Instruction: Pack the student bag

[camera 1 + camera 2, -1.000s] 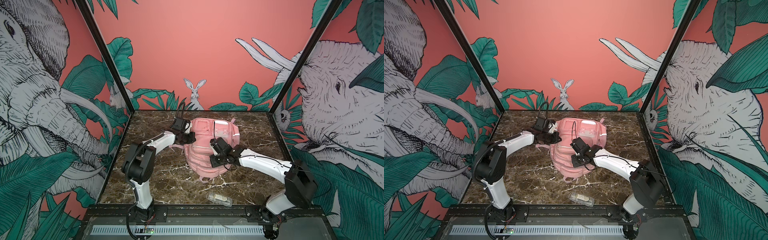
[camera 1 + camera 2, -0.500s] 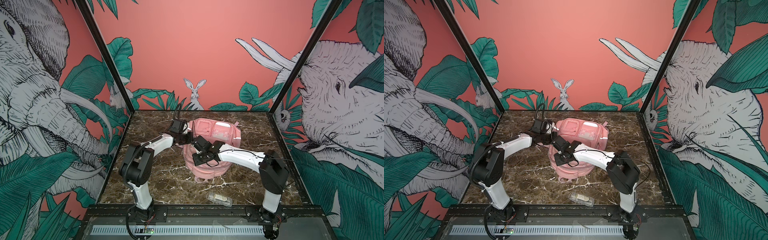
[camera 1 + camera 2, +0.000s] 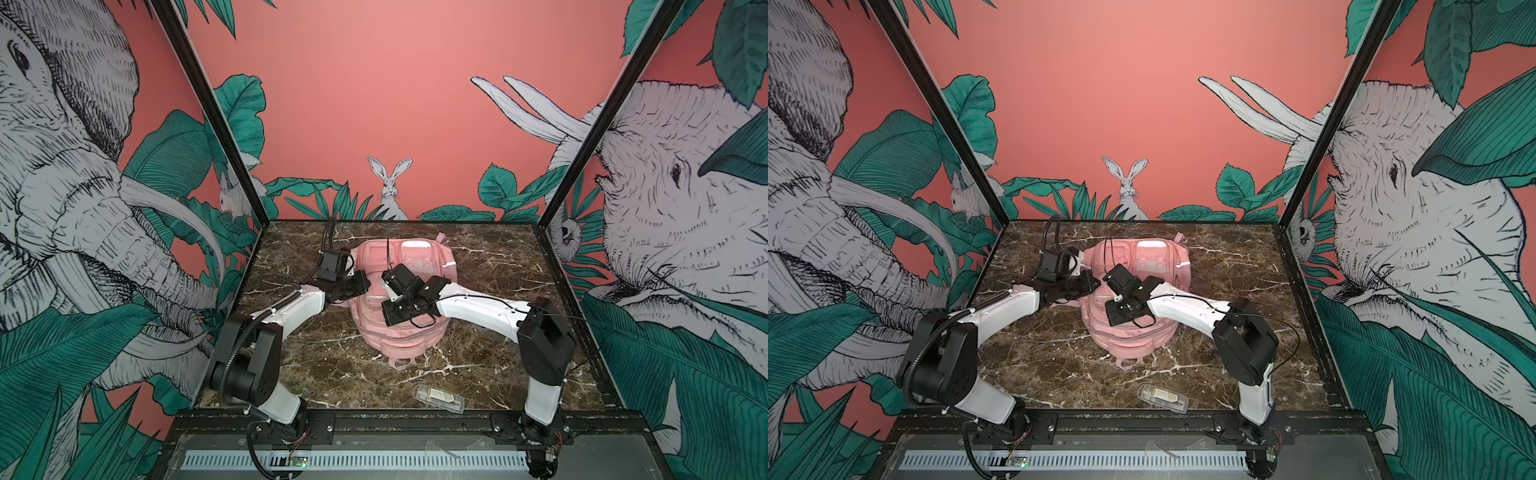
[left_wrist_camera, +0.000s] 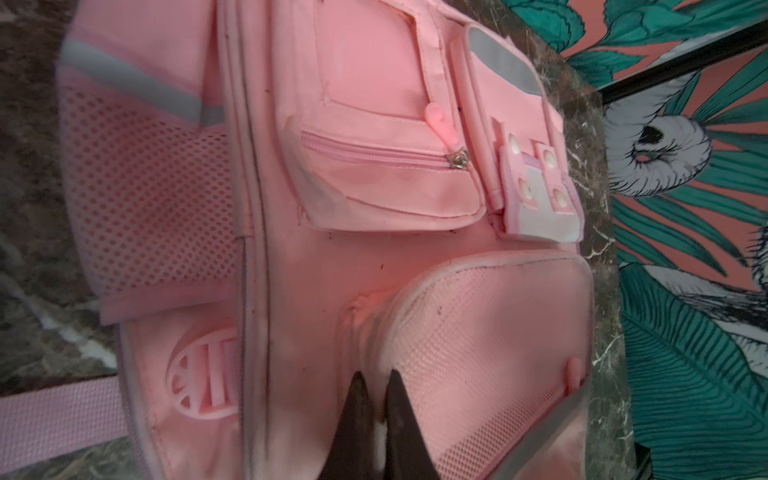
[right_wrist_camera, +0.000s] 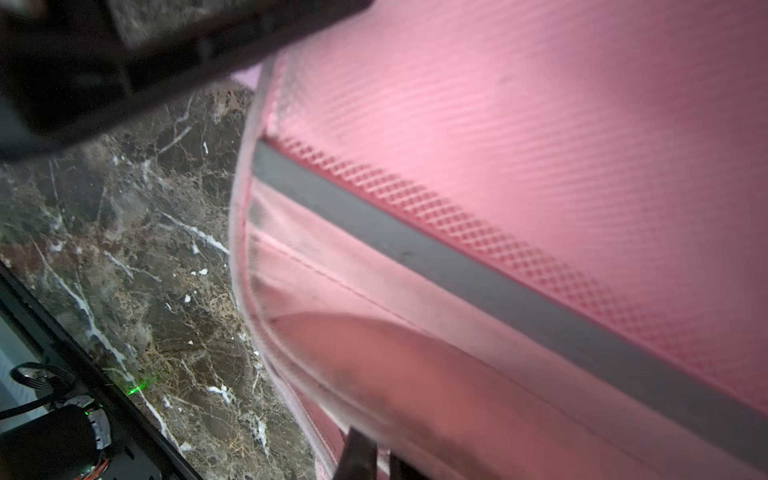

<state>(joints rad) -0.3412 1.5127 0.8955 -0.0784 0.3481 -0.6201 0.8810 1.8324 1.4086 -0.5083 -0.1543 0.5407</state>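
Observation:
The student bag (image 3: 401, 338) (image 3: 1136, 338), a soft pink backpack with front pockets and silver strips, lies flat in the middle of the marble table in both top views. My left gripper (image 3: 365, 283) (image 3: 1094, 284) reaches onto the bag's left side. In the left wrist view it (image 4: 376, 388) is shut on a raised fold of pink fabric at the edge of a mesh pocket (image 4: 478, 353). My right gripper (image 3: 390, 318) (image 3: 1113, 318) lies over the bag's middle. In the right wrist view it (image 5: 376, 457) is shut at the bag's blurred piped rim (image 5: 266, 332), with pink between the fingers.
A clear plastic case (image 3: 438, 399) (image 3: 1163, 398) lies near the table's front edge, right of centre. A pink strap loop (image 3: 399, 365) sticks out from the bag's near end. Painted walls close in the back and both sides. A black rail (image 3: 415, 424) runs along the front.
The right arm swung left across the bag, its elbow moving in from the right. The bag shifted slightly and its near end bulged toward the front. The left arm moved left, its elbow swinging out toward the front left.

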